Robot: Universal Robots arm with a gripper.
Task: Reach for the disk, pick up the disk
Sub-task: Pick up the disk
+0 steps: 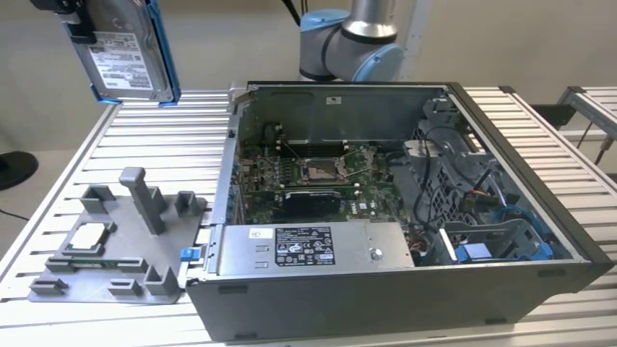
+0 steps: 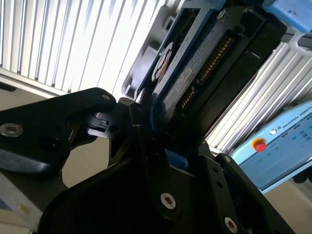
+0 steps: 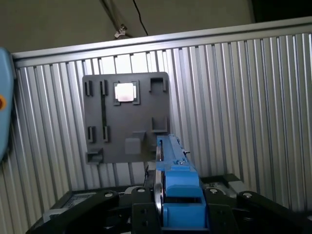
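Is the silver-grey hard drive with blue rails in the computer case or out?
Out: the drive hangs upright in the gripper, above the slatted table.

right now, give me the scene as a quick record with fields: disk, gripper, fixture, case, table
disk: in the air, clear of the table, label facing the exterior view
gripper: shut on the disk
grey fixture: on the table, at the exterior view's left of the case, with a square chip seated in it
computer case: side open, board exposed, power-supply box inside
table: slatted metal
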